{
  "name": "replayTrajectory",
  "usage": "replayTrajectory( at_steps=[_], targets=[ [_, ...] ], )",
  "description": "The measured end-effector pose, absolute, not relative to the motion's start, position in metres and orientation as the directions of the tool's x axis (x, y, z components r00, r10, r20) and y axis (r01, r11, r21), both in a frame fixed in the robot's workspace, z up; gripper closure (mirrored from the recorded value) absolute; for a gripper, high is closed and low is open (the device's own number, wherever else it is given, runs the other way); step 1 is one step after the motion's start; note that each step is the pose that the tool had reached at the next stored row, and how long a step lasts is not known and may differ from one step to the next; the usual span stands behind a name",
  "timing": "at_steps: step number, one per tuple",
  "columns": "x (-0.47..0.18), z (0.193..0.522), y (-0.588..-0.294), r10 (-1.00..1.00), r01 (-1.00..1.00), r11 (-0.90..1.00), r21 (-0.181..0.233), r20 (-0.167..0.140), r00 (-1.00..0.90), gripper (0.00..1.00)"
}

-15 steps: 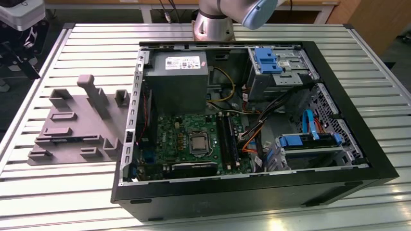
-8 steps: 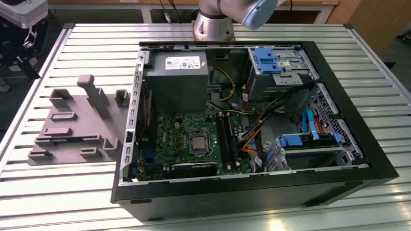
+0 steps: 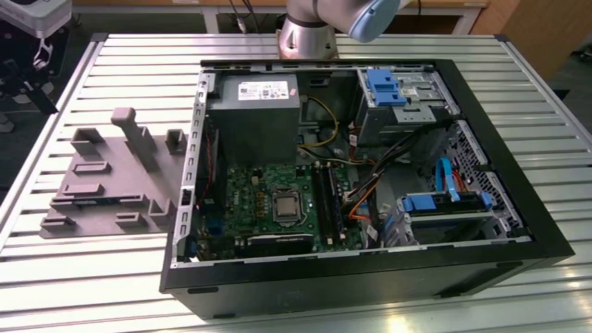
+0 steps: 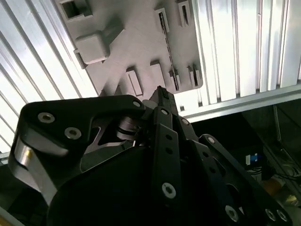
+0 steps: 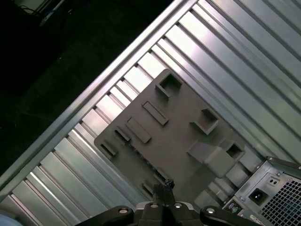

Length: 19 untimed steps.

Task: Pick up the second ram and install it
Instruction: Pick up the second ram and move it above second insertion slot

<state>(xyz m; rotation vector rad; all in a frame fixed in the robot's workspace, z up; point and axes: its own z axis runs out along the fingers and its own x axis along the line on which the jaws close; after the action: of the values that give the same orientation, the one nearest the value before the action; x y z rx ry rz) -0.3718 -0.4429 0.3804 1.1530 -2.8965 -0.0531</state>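
1. Black linkage bars of the claw [image 4: 161,94] are sitting closest to the lens in the second wrist view. The two fingers are lying pressed together at the tip and are gripping nothing.
2. Beyond the claw tip, the grey fixture plate [image 4: 141,47] is resting flat on the slatted metal surface [image 4: 235,47]. The claw is hovering above the plate and is touching neither the plate nor anything on it.
3. The second ram [image 4: 167,44] appears to be standing on its long edge in a narrow slot of that plate, ahead of the claw tip and apart from it. In the exterior view the same strip [image 3: 93,202] is showing as a thin bluish line near the plate's edge.
4. Step in hand, as judged: approaching and grasping the stick. The task is sitting at its start, since the stick is not yet lifted.
5. For a sound grasp, the fingers are needing to open before any descent. Closed fingers would be striking the top edge of the board.
6. The finger faces are best lined up parallel to the stick's flat sides. The pads are then closing across the thin dimension near mid-length, which is keeping the stick from tilting.
7. Raised blocks [image 4: 157,70] beside the slot are narrowing the clearance. A straight vertical approach is lowering the risk of snagging.
8. The open computer case [image 3: 370,277] is standing beside the plate, off to one side of the claw. Its long black memory slots [image 3: 326,198] are lying on the motherboard [image 3: 268,184] inside it.
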Motion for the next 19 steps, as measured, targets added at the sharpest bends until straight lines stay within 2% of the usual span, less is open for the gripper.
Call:
replayTrajectory(
  at_steps=[19],
  targets=[
    [-0.3718,0.3804,-0.4429,-0.832,-0.831,0.554,0.040,0.009,-0.555,0.89]
  ],
)
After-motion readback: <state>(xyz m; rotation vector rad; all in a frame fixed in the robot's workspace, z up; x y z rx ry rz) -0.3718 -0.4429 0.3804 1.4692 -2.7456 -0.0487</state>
